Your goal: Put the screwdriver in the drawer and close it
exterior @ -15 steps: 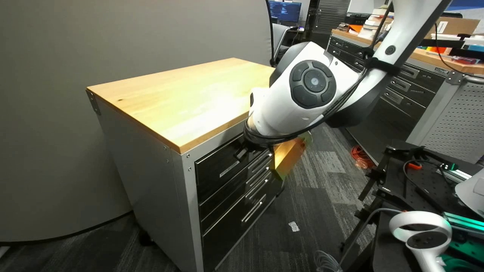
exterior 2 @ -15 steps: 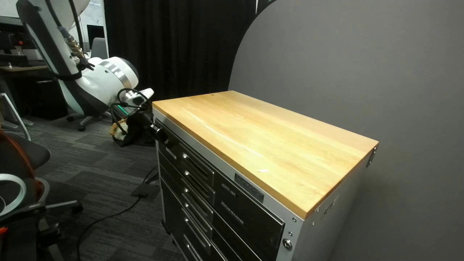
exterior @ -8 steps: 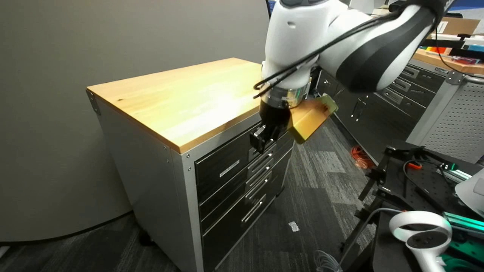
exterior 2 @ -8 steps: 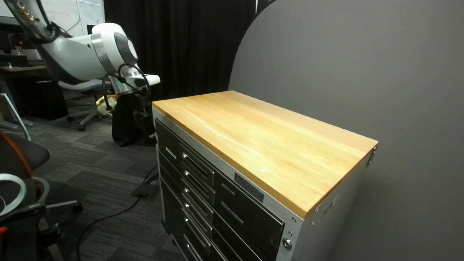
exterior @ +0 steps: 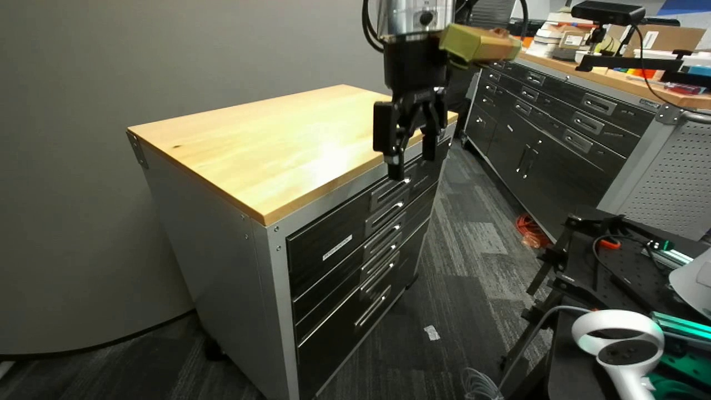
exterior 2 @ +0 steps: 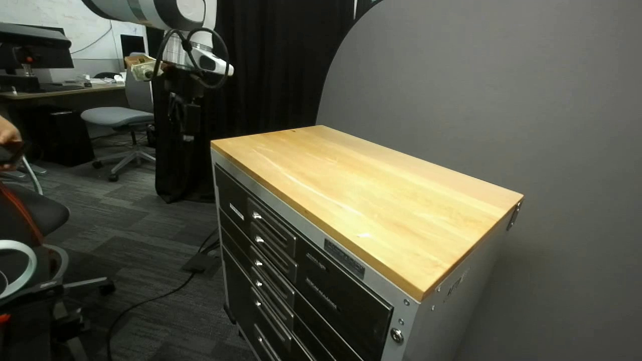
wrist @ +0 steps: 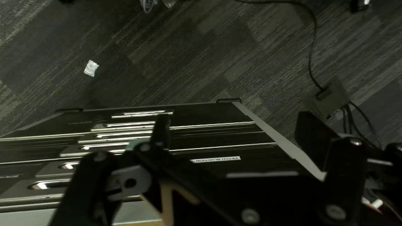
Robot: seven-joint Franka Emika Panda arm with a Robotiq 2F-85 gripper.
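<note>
My gripper hangs pointing down just off the front of a grey metal cabinet, its two fingers spread apart and holding nothing; through the gap, the wrist view shows the cabinet's dark face and the carpet below. In both exterior views the wide top drawer sits closed, its front level with the lower drawers, and I see no contact between it and my fingers. The screwdriver is in none of my views; a tool that small is easily lost against so much black, so I can't be certain, but I take it to be inside the closed drawer. On that reading, the closing step is finished and only backing away is left. The next move calls for drawing the arm up and back, clear of the wooden top's front edge, without a finger snagging the silvery handle and pulling the drawer out.
</note>
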